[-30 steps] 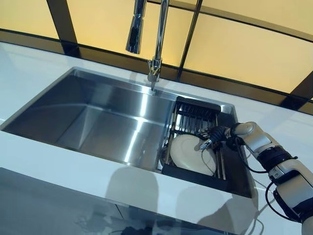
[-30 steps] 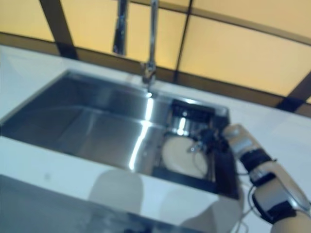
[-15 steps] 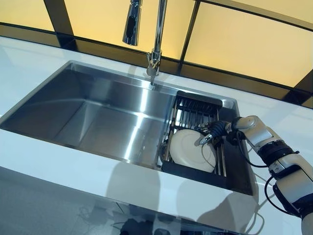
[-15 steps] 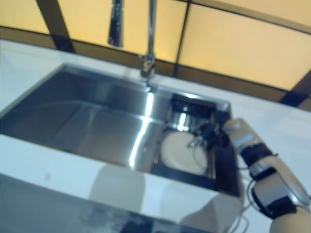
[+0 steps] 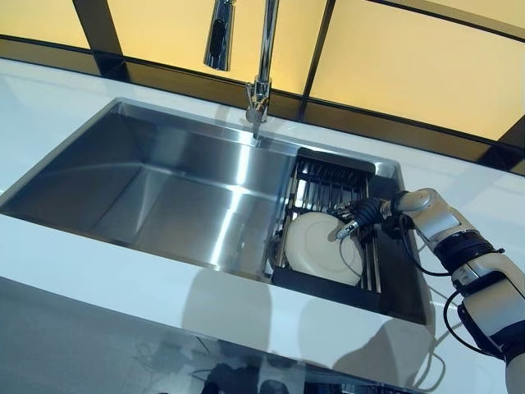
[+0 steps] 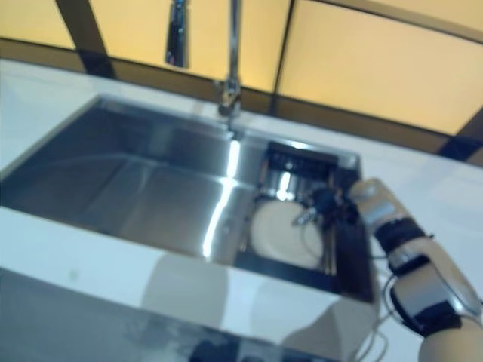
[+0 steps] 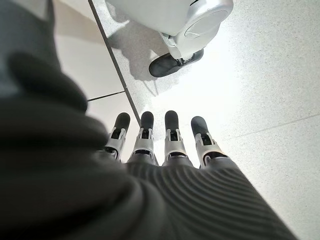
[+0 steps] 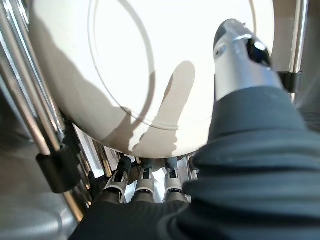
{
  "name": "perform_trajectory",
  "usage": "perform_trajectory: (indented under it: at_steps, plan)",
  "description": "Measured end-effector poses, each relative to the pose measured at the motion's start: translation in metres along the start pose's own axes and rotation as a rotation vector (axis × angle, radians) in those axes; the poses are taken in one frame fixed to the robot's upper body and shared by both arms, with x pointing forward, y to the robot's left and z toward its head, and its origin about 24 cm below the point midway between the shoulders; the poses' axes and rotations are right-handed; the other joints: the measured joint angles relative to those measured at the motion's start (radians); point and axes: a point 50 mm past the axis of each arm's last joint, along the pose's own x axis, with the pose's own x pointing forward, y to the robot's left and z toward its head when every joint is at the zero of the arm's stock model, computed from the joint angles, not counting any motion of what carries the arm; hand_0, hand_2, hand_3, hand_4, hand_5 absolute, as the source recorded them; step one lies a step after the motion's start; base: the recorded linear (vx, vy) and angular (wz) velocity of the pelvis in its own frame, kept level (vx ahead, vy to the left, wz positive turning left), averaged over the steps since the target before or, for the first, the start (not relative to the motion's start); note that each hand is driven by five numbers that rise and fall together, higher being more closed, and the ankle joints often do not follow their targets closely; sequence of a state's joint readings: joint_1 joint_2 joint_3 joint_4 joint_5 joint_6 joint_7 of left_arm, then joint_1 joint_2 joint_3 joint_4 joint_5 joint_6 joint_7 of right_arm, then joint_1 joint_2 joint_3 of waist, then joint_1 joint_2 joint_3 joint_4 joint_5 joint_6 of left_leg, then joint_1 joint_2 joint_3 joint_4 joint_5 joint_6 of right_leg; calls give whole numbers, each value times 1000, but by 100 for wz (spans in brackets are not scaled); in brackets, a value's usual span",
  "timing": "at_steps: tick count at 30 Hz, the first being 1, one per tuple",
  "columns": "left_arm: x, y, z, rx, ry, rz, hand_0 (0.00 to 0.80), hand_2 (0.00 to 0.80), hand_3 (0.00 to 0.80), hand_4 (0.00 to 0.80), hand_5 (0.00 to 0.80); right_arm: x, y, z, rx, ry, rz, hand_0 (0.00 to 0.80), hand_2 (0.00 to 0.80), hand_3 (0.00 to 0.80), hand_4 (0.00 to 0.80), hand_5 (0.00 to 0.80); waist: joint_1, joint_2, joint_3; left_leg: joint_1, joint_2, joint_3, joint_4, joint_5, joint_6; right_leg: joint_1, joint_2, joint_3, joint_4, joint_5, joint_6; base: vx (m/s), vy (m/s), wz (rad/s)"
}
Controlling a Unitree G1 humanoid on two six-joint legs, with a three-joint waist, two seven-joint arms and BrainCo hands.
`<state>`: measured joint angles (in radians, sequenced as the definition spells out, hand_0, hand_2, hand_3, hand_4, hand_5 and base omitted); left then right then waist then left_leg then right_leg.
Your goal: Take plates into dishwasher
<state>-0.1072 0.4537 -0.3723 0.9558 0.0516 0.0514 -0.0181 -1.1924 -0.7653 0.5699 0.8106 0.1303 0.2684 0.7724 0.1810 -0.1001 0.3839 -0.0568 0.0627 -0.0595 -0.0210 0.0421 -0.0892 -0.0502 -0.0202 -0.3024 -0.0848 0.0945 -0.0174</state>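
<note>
Reaching into the rack (image 5: 330,190), your right hand (image 5: 354,218) sits at the far edge of the plate (image 5: 320,248). In the right wrist view its fingers (image 8: 143,183) tuck under the plate's rim while the thumb (image 8: 239,60) lies over the plate's upper face, but the hand is not pinching the rim, it is fully open. The plate is white and round and rests in the dark wire rack, which fills the right end of the sink (image 5: 164,197). A tall tap (image 5: 262,66) stands behind the sink, with the white worktop (image 5: 98,271) all around. Your left hand (image 7: 160,145) shows only in its own wrist view, fingers straight and holding nothing, above a speckled floor (image 7: 270,75).
</note>
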Motion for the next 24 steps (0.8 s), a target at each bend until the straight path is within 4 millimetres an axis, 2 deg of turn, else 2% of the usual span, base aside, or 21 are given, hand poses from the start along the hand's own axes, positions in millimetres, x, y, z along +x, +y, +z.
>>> perform_trajectory:
  at_steps: [6, 12, 24]
  plan:
    - [1, 4, 9, -7, -27, 10, 0, 0, 0, 0, 0, -5, -7, 8, -1, -18, -39, 0, 0, 0, 0, 0, 0, 4, 9, -26, 1, -1, -2, 17, -3, -26, 1, 0, 0, 13, 1, 0, 0, 0]
    - [1, 3, 9, -9, -28, 10, 0, 0, 0, 0, 0, -5, -9, 7, 4, -18, -64, 0, 0, 0, 0, 0, 0, 8, 12, -29, 1, -2, -4, 19, -2, -29, 0, 0, 0, 16, 3, 0, 0, 0]
    - [1, 4, 13, -24, -52, 11, 0, 0, 0, 0, 0, -16, -16, 10, 18, -21, 14, 0, 0, 0, 0, 0, 3, 12, 16, -42, -1, -3, -4, 25, -1, -42, -1, -1, 0, 21, 1, 0, 0, 0]
